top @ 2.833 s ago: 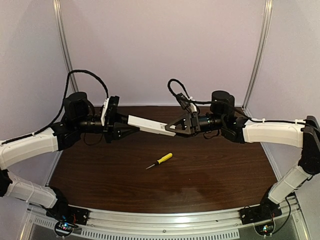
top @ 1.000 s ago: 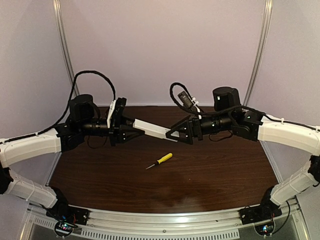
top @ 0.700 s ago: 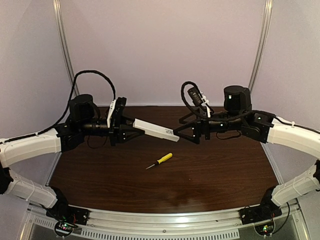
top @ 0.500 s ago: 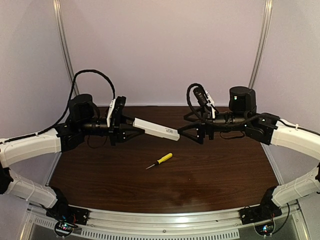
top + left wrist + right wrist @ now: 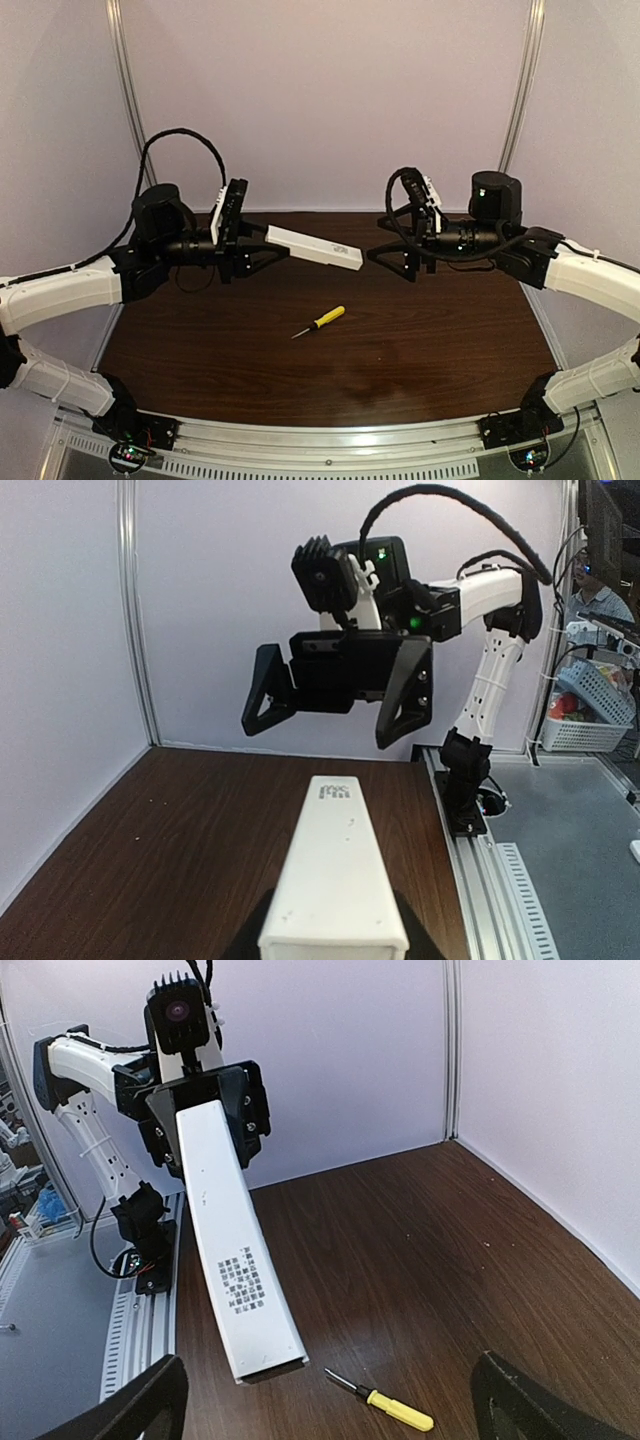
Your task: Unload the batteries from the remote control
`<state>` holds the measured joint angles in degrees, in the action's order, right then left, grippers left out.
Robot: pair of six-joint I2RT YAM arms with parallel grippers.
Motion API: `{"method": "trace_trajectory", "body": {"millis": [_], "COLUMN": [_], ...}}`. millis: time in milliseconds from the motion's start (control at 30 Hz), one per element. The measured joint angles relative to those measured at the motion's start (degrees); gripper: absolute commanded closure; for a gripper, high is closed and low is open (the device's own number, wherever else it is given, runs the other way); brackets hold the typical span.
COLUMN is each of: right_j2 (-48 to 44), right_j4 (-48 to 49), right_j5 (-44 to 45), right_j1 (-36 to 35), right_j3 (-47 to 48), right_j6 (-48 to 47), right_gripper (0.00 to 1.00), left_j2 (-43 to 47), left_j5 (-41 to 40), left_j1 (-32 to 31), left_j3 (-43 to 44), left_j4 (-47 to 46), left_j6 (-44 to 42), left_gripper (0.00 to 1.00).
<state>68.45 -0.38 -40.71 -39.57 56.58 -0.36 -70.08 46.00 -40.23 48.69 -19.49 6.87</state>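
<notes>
My left gripper [image 5: 262,250] is shut on one end of the remote control [image 5: 313,247], a slim white bar held out level above the table and pointing right. The right wrist view shows its printed face [image 5: 228,1250] and its open-looking free end. In the left wrist view the remote control [image 5: 335,870] runs away from the camera, a small dark marking near its far end. My right gripper [image 5: 392,250] hangs open a short gap beyond that free end, facing it, with nothing between its fingers [image 5: 150,1400]. The batteries are hidden.
A yellow-handled screwdriver [image 5: 320,321] lies on the dark wooden table [image 5: 430,340], below and in front of the remote; it also shows in the right wrist view as the screwdriver [image 5: 385,1400]. Pale walls close in the back and sides. A metal rail [image 5: 330,445] runs along the near edge.
My right gripper has drawn back to the right, off the remote's free end, leaving a gap. The left gripper has raised the remote a little and levelled it.
</notes>
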Motion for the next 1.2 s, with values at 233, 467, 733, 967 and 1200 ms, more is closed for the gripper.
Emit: {"method": "trace_trajectory", "body": {"millis": [233, 467, 733, 967, 1200], "right_j2": [-1.4, -3.6, -4.6, -3.8, -0.9], "right_j4": [1.1, 2.8, 8.9, 17.3, 25.7], "right_j5": [-3.3, -5.0, -6.1, -6.7, -7.1], "right_j1": [0.8, 1.3, 1.4, 1.4, 1.4], "right_j3": [0.0, 0.0, -0.7, -2.1, -3.0], "right_j6": [-0.8, 0.5, 4.9, 10.1, 15.5], "right_gripper": [0.0, 0.0, 0.0, 0.01, 0.06], "left_j2": [-0.8, -2.4, -4.7, -6.3, -8.1], "left_j5": [-0.1, -0.1, 0.7, 1.5, 2.0], "left_j1": [0.0, 0.0, 0.0, 0.0, 0.0], "left_j3": [1.0, 2.2, 2.7, 3.3, 3.6], "left_j4": [-7.3, -12.6, -20.7, -26.1, -32.3], "left_j6": [5.4, 9.0, 14.0, 17.3, 21.2], "left_gripper": [1.0, 1.0, 1.0, 1.0, 1.0]}}
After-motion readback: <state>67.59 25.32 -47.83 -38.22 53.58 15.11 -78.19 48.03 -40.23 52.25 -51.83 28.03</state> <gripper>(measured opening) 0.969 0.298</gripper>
